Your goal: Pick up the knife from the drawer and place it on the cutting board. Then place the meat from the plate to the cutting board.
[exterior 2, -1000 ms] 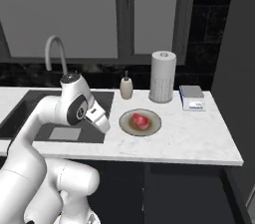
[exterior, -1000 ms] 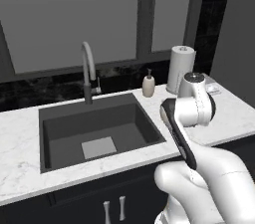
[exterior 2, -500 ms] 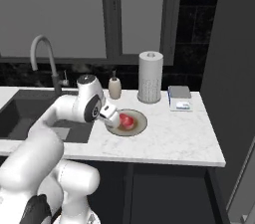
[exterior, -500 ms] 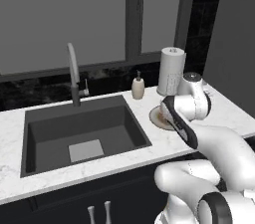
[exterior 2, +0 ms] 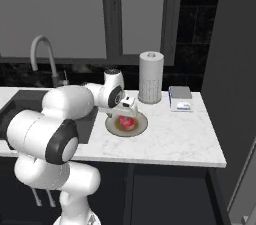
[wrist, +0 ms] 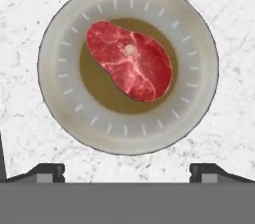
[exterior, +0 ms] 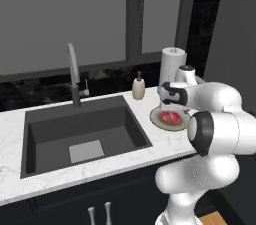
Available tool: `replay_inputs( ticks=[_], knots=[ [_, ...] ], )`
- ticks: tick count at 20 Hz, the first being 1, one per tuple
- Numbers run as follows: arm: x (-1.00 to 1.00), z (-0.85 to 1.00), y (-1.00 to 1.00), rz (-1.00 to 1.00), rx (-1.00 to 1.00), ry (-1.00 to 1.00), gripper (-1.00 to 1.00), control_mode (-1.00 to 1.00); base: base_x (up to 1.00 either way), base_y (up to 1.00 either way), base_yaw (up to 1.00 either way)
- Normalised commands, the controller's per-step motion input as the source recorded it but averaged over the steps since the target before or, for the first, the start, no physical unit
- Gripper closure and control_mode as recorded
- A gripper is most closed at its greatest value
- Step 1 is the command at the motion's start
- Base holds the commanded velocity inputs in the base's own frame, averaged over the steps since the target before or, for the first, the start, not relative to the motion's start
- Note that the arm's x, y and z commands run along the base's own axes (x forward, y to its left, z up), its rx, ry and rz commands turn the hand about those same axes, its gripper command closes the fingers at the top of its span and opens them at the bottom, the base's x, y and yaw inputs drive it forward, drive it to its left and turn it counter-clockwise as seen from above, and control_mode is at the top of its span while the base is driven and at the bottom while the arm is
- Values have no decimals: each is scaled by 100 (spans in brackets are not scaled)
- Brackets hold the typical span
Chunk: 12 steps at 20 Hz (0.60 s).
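In the left base view the pincer (exterior: 172, 103) is hanging directly above the round beige-tan plate (exterior: 156, 119) on the white marble bench (exterior: 115, 161), so descending off-centre is risking striking the rim and skidding the plate. In the right base view the flat red-pink raw steak (exterior 2: 125, 122) is lying just beneath the pincer (exterior 2: 127, 111). In the hand view the steak (wrist: 130, 60) is sitting ahead of the widely parted, empty fingertips (wrist: 46, 172), thin and flush to the plate (wrist: 199, 68), so I judge they could slip over it.

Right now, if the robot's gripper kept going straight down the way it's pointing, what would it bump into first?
Probably the meat lying on the plate. The gripper points straight down with its fingers spread wide, though its centre line may fall nearer the plate's rim.
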Motion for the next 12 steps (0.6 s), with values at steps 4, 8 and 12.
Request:
replay_inputs(
  ticks=[4, 8, 12],
  knots=[
    [50, -57, -8, 9, 0, 7, -100, -100, 0, 0, 0],
    [37, -35, -34, 6, 5, 12, -100, -100, 0, 0, 0],
    [9, -54, -32, 9, 5, 1, -100, -100, 0, 0, 0]
  ],
)
